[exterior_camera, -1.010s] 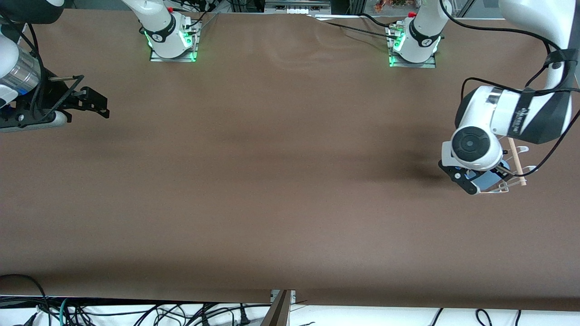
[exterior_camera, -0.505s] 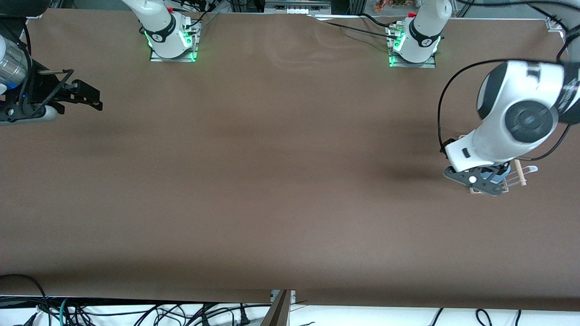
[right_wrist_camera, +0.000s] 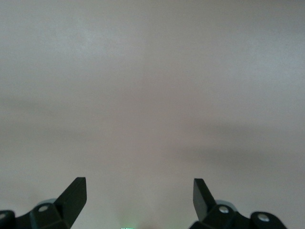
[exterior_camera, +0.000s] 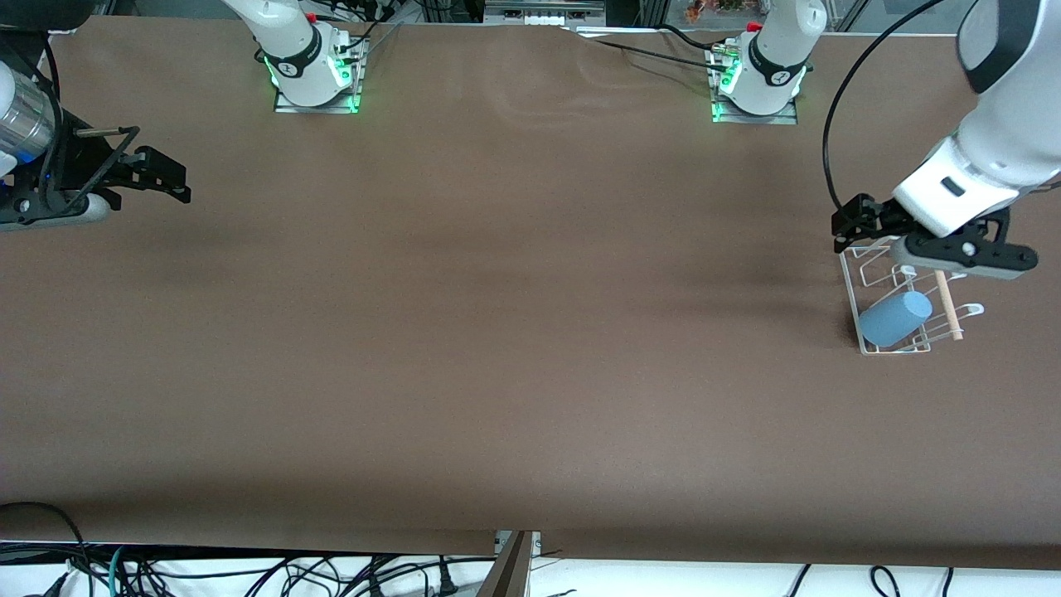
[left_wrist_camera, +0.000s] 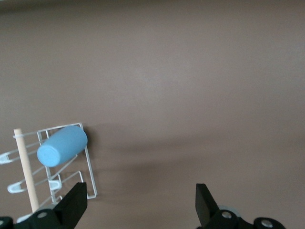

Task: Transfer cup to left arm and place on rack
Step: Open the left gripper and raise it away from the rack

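The light-blue cup [exterior_camera: 895,318] [left_wrist_camera: 62,145] lies on its side on the white wire rack [exterior_camera: 849,282] [left_wrist_camera: 90,176], leaning against the prongs beside the pale wooden rod [exterior_camera: 947,307] [left_wrist_camera: 26,171]. The rack stands at the left arm's end of the table. My left gripper [exterior_camera: 924,239] [left_wrist_camera: 140,202] hangs open and empty over the end of the rack where the cup does not lie, apart from the cup. My right gripper [exterior_camera: 141,162] [right_wrist_camera: 139,198] waits open and empty over bare table at the right arm's end.
The brown table [exterior_camera: 497,332] spreads wide between the two grippers. Both arm bases [exterior_camera: 315,79] [exterior_camera: 754,83] glow green on the sides facing each other. A black cable [exterior_camera: 829,149] loops from the left arm above the rack.
My left gripper has risen off the cup and drawn back toward its base, uncovering the cup on the rack. The right gripper has barely moved.
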`<state>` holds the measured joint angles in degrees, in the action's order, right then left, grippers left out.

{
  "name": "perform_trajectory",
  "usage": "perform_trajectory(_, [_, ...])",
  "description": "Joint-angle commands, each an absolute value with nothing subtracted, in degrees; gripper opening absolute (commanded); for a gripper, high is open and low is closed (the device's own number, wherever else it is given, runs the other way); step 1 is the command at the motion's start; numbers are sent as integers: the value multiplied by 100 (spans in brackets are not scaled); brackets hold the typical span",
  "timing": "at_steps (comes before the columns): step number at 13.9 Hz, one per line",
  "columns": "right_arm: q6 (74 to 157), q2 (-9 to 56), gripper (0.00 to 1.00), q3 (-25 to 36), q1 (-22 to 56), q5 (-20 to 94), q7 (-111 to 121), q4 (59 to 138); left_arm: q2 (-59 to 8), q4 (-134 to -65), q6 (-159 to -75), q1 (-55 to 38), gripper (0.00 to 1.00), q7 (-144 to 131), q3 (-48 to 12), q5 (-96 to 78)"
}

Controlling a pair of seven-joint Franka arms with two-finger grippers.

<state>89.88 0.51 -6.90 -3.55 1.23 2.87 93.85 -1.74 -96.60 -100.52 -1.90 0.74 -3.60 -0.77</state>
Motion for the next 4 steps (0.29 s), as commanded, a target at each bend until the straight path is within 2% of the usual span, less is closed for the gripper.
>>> perform_trajectory(1, [8964, 105, 99, -694, -378, 149, 299, 9272, 53, -9958, -10169, -237, 100, 79, -114, -334])
perform_trajectory(4, [8913, 97, 99, -668, -413, 149, 308, 9272, 132, -9958, -10134, -281, 100, 88, -123, -28])
